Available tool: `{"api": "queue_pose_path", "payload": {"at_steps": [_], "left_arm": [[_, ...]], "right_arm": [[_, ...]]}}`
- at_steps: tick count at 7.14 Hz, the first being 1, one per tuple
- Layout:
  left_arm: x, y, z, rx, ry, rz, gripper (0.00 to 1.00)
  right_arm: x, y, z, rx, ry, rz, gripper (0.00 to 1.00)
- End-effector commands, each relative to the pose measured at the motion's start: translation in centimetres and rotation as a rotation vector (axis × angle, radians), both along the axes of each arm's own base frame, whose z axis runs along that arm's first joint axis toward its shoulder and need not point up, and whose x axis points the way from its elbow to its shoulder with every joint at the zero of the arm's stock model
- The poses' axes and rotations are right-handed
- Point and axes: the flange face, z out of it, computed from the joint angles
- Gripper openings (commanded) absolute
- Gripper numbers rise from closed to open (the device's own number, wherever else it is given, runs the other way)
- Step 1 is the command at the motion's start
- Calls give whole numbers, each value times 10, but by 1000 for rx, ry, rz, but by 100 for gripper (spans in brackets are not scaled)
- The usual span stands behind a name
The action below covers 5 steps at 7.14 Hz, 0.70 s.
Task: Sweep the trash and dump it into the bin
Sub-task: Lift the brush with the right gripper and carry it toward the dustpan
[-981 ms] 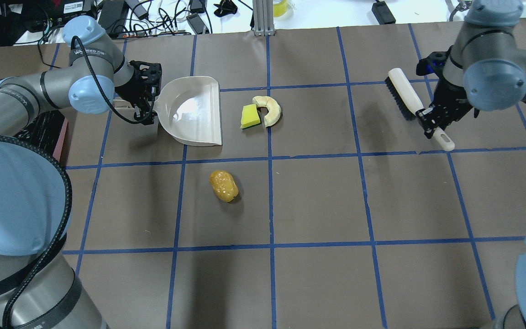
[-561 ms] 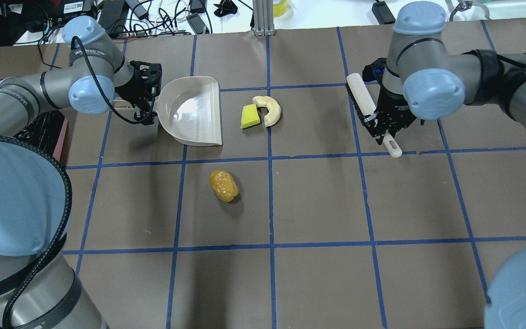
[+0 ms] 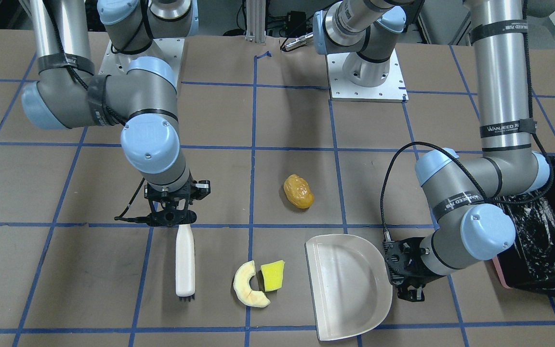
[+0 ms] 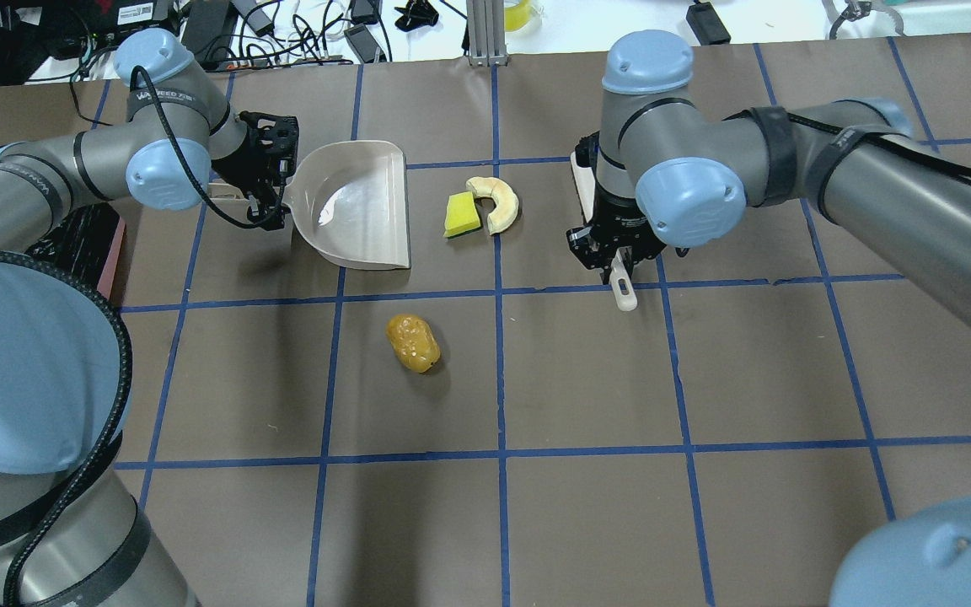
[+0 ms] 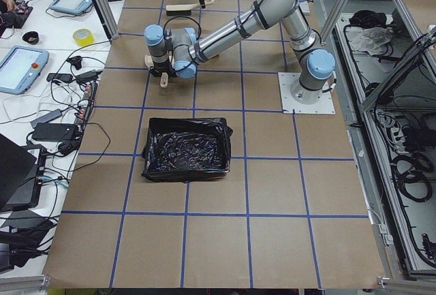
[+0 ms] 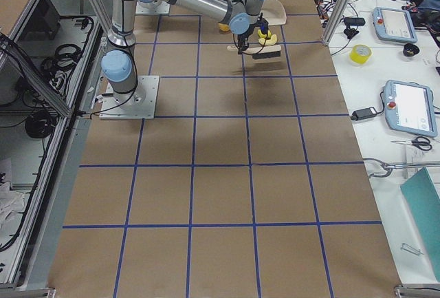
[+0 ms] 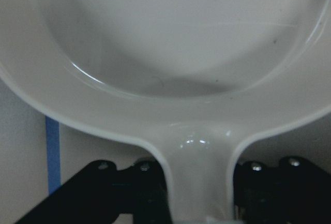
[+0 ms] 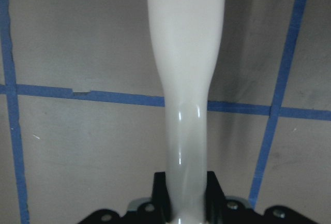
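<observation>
The golden-yellow potato lump (image 4: 413, 343) lies alone on the table. The cream crescent slice (image 4: 498, 202) and the yellow-green wedge (image 4: 461, 215) touch each other just right of the cream dustpan (image 4: 359, 206). My left gripper (image 4: 277, 202) is shut on the dustpan handle (image 7: 196, 172), and the pan's open edge faces the two pieces. My right gripper (image 4: 612, 255) is shut on the handle (image 8: 186, 79) of a white brush (image 3: 185, 260). The brush stands right of the crescent with its bristles down. The bin (image 3: 542, 236), lined with a black bag, sits behind the left arm.
Blue tape lines grid the brown table. The robot's base plates (image 3: 366, 72) are at the near side of the table. Cables and devices (image 4: 283, 25) lie beyond the table's far edge. The bin also shows in the exterior left view (image 5: 185, 150).
My right arm has carried the brush leftwards, from the table's right side to just right of the crescent and wedge. The left arm, dustpan and trash have not moved.
</observation>
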Motion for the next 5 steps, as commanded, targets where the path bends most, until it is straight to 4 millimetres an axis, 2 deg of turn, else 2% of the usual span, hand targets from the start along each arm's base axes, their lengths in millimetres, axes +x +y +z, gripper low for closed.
{"api": "queue_pose_path", "payload": {"at_steps": [1, 2, 3, 4, 5], "left_arm": [[0, 0, 1, -2, -1, 0, 4], [0, 0, 0, 0, -1, 0, 4], [0, 0, 0, 0, -1, 1, 4], [0, 0, 1, -2, 1, 1, 4], [0, 0, 1, 0, 1, 3, 4]], "right_arm": [[53, 0, -11, -6, 17, -63, 0], [78, 0, -19, 0, 0, -73, 0], [93, -6, -30, 7, 5, -77, 0], [101, -14, -32, 8, -17, -88, 0], [120, -16, -34, 2, -22, -107, 0]]}}
